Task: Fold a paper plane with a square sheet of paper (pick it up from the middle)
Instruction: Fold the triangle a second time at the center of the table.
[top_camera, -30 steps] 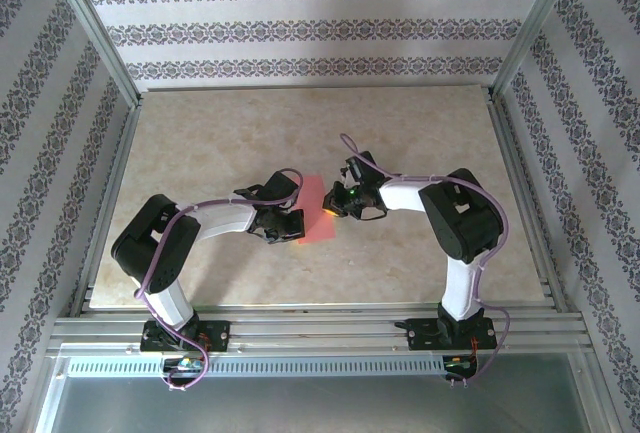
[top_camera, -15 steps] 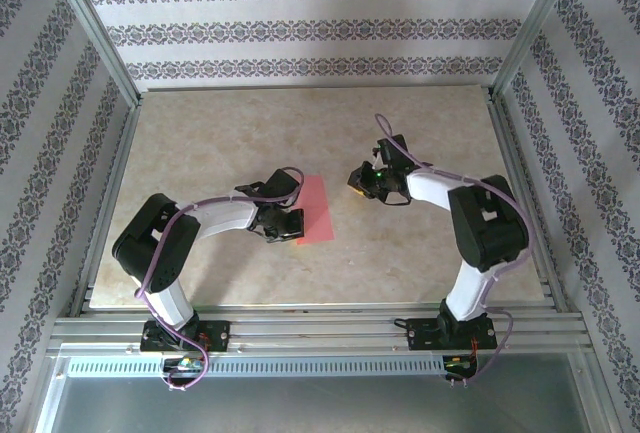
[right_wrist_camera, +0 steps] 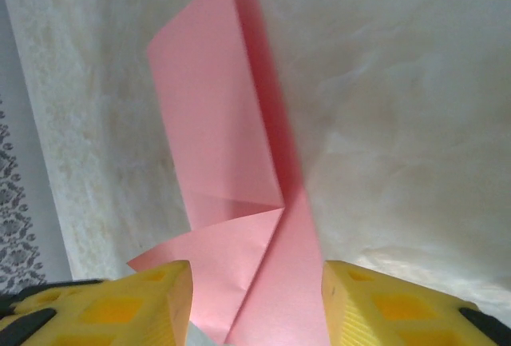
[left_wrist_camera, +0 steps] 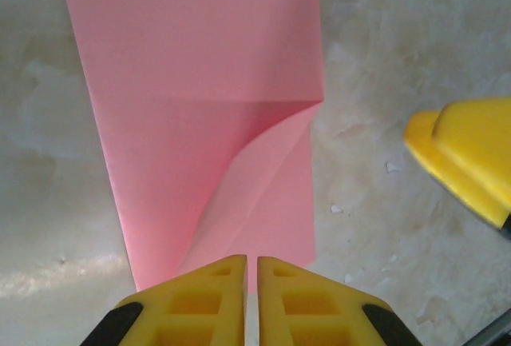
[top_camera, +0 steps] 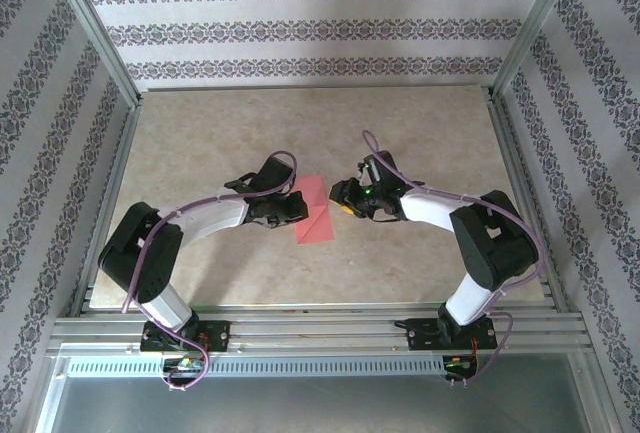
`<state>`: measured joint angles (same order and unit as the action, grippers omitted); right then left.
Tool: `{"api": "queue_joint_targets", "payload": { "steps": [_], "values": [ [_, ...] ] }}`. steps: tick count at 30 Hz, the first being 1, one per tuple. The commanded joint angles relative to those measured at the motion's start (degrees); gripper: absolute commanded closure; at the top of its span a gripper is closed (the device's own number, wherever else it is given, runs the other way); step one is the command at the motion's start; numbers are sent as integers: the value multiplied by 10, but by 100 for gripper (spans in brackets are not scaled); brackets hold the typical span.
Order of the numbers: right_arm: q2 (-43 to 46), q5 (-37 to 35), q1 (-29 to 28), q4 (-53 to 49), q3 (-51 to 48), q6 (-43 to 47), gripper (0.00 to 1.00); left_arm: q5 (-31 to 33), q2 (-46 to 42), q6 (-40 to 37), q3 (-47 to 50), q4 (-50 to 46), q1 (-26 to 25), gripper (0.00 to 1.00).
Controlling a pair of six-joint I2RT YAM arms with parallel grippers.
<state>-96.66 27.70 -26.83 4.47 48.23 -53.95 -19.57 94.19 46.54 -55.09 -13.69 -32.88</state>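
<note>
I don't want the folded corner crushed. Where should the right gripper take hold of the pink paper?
Probably the end of the pink paper away from the triangular flap: the flap's free edge seems to curl off the layer below, so the fingers could crush it. Come from the right gripper's side, low along the table; that end lies beyond its open fingers.

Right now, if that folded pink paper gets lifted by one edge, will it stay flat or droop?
Probably droop: the pink paper looks thin, and its corner flap curls instead of lying flat. It seems very light, so a push would likely slide it across the smooth tabletop.
</note>
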Motion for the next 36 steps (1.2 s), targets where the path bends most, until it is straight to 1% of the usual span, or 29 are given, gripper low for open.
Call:
{"api": "queue_joint_targets", "payload": {
  "steps": [1,3,8,10,11,21,27,36],
  "values": [
    [-21,9,-16,47,-6,-37,54,9,24,13,-13,27,7,90],
    [-29,12,-25,52,-3,-42,55,15,31,8,-14,22,7,92],
    [-58,22,-47,46,27,-39,79,28,40,0,-7,11,9,97],
    [-73,21,-54,44,36,-38,84,30,45,0,-5,10,10,97],
    [-81,19,-57,41,41,-37,86,30,47,0,-4,11,11,97],
    [-140,12,-74,19,83,-31,88,15,48,-3,-4,15,10,97],
    [-148,-7,-74,1,79,-36,89,-30,24,3,12,16,2,95],
    [-157,-13,-74,-8,79,-43,89,-19,47,-3,13,-20,-24,96]
  ]
}}
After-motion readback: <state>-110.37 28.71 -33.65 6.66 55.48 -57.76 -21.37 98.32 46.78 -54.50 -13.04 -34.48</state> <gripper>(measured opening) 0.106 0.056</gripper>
